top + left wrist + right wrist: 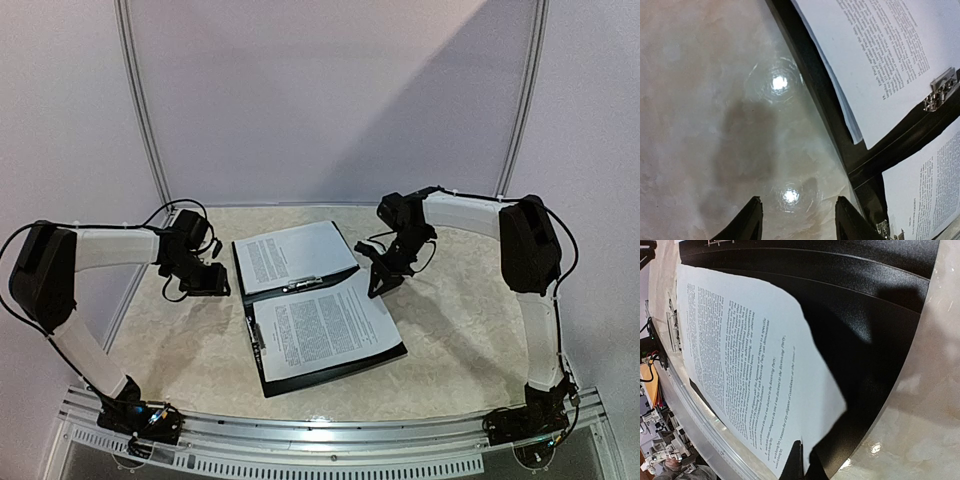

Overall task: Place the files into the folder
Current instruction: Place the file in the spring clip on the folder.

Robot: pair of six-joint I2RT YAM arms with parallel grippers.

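Note:
The black folder [335, 373] lies open in the middle of the table, its metal clip [303, 284] at the hinge. One of the files [295, 255] rests on the far half and another printed sheet [320, 325] lies on the near half. My right gripper [383, 278] is shut on the far right edge of that near sheet [750, 355], which curls up off the folder's black inside [870, 335] between my pinched fingers [796, 466]. Left of the folder [822, 95], my left gripper [799, 202] hangs open over bare table with nothing between its jaws.
The marble-patterned table top [460, 330] spreads around the folder. A metal rail [330, 440] runs along the near edge between the two arm bases. White walls [330, 100] close off the back and sides.

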